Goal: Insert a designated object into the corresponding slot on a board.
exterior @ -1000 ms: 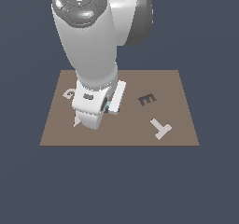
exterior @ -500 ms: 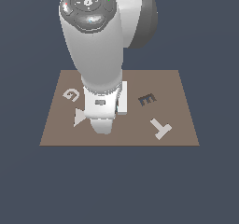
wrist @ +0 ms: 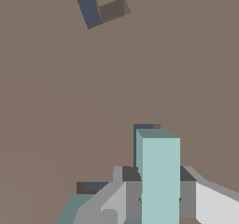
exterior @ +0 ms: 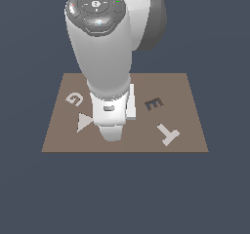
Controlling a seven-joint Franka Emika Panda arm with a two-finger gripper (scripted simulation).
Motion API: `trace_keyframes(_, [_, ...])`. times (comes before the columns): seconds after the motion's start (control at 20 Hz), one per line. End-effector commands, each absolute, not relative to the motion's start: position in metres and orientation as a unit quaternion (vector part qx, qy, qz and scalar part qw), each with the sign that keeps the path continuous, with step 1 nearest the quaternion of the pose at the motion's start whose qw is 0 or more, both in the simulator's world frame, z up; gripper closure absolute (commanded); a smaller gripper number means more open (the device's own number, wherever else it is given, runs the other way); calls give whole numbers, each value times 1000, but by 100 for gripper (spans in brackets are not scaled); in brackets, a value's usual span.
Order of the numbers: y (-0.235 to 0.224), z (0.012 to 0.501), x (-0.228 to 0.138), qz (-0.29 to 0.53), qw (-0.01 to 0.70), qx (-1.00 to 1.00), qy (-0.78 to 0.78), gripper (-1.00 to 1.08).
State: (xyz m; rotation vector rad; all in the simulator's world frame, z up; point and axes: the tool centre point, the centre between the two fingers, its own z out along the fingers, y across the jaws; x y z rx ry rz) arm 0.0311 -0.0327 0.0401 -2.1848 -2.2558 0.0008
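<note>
In the exterior view the arm (exterior: 105, 57) is standing over the middle of the board (exterior: 193, 106), and its bulk is hiding the gripper's fingers, the teal piece and the L slot alike, so that this view is giving no word on whether the claw is open or closed. The G (exterior: 73, 99) and the triangle (exterior: 84, 122) are showing at the exterior view's left of the arm, the E recess (exterior: 154, 104) and the T (exterior: 168, 133) at its right. In the wrist view the gripper (wrist: 160, 192) is clamping the piece (wrist: 160, 181), a finger (wrist: 132, 192) pressing each flank, and the piece's long pale face is turned to the camera, lying level with the board and running up the picture. The slot (wrist: 140, 136) is peeping out as dark navy strips just beyond the piece's far end and beside the fingers, so the piece seems to be hanging right over it, its long axis looking about in line with the slot's upright stroke; the coming move would likely be a straight lowering. How high the piece is sitting above the slot cannot be told, most of the slot is covered, and the piece's foot is cut off at the frame's edge.
</note>
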Motion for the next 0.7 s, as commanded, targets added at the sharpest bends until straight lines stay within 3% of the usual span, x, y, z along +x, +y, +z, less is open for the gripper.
trace_keyframes(0.0, [-33, 39, 31, 0, 0, -695, -719, 108])
trace_keyframes(0.25, [-32, 30, 31, 0, 0, -694, -720, 108])
trace_keyframes(0.3, [-32, 30, 31, 0, 0, -694, -720, -92])
trace_keyframes(0.65, [-32, 30, 31, 0, 0, -694, -720, -92])
